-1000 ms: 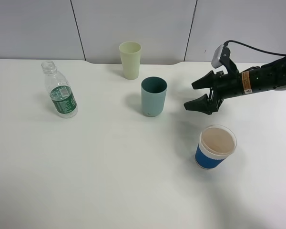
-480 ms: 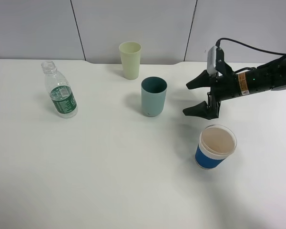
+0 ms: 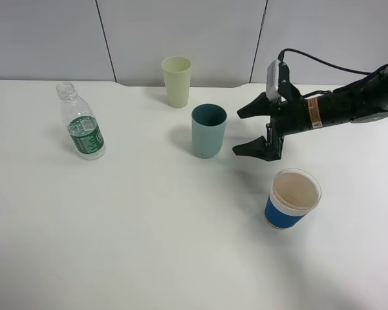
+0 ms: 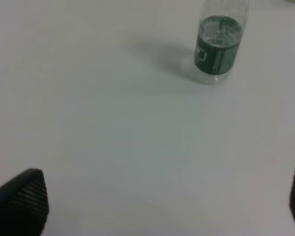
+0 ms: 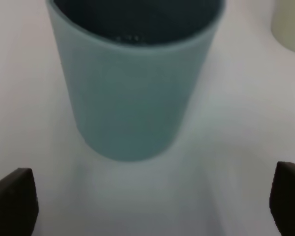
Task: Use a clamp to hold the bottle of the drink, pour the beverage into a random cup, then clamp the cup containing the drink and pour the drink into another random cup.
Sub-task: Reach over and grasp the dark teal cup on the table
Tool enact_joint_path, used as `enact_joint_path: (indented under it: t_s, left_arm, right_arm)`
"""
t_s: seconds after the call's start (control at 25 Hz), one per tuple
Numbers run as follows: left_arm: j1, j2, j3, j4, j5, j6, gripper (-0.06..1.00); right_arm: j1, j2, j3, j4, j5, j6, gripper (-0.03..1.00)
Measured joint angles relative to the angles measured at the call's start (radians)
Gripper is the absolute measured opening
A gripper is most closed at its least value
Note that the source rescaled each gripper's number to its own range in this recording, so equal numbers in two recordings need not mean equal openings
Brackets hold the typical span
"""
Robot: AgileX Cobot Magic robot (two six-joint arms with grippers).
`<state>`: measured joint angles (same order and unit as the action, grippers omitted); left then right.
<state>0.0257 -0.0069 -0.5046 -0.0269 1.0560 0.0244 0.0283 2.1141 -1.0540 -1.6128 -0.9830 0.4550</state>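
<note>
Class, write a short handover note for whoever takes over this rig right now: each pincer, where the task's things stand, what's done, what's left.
Left pincer: open, empty, above the table, with the bottle ahead of it.
Right pincer: open, empty, facing the teal tumbler from the side, not touching.
The bottle stands upright, uncapped, far left. The pale yellow-green tumbler is behind the teal one; the blue paper cup is nearer, right.
Done: unclear whether the teal tumbler holds drink.
Left: clamp it, pour into the pale one.
</note>
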Motion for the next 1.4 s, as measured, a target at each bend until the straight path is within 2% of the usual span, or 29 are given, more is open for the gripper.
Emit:
enact_joint_path:
  t_s: [0.24, 0.48, 0.92, 1.4]
  left_arm:
    - [0.0, 0.0, 0.0, 0.0, 0.0, 0.0, 1.0]
    - [0.0, 0.0, 0.0, 0.0, 0.0, 0.0, 1.0]
    - [0.0, 0.0, 0.0, 0.0, 0.0, 0.0, 1.0]
    - [0.0, 0.0, 0.0, 0.0, 0.0, 0.0, 1.0]
  right_arm:
    - [0.015, 0.081, -0.002, 0.079, -0.054, -0.044, 0.8]
    - [0.017, 0.124, -0.015, 0.111, -0.087, -0.078, 0.8]
    - [0.065, 0.211, -0.142, 0.13, -0.181, -0.031, 0.8]
    - [0.096, 0.231, -0.152, 0.169, -0.222, -0.024, 0.8]
